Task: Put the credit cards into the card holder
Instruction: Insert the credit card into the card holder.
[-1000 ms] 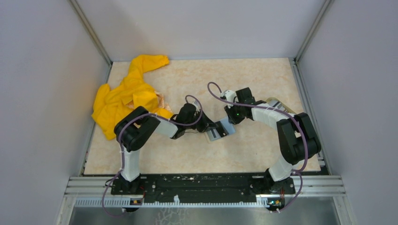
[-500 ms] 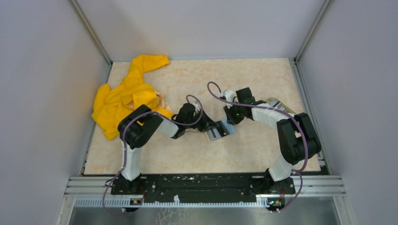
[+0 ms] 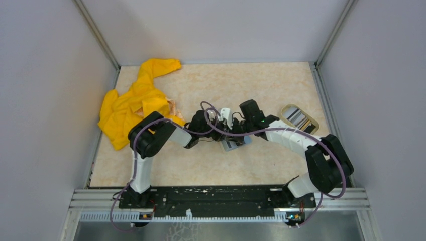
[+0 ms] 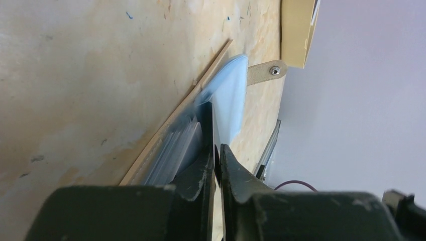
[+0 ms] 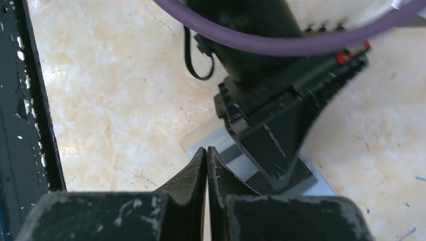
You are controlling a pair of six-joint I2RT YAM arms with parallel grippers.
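Note:
The card holder (image 3: 234, 145) lies open at mid-table, tan outside with grey-blue striped slots; it also shows in the left wrist view (image 4: 168, 148) and the right wrist view (image 5: 228, 150). My left gripper (image 4: 217, 146) is shut on a dark grey credit card (image 4: 230, 95), held edge-on over the holder's slots; in the top view the gripper (image 3: 221, 134) sits at the holder's left. My right gripper (image 5: 207, 149) is shut and empty, its tips just above the holder's near edge, close beside the left gripper (image 5: 271, 125). More striped cards (image 3: 300, 118) lie in an oval dish.
The oval cream-rimmed dish (image 3: 287, 108) sits at the right. A crumpled yellow cloth (image 3: 133, 103) lies at the back left. The holder's snap tab (image 4: 266, 72) sticks out on the table. Both arms crowd the middle, and the black base rail (image 5: 30, 100) runs along the near edge.
My right arm has swung left from beside the dish to right over the card holder, uncovering the dish. The left gripper has stayed at the holder with its card.

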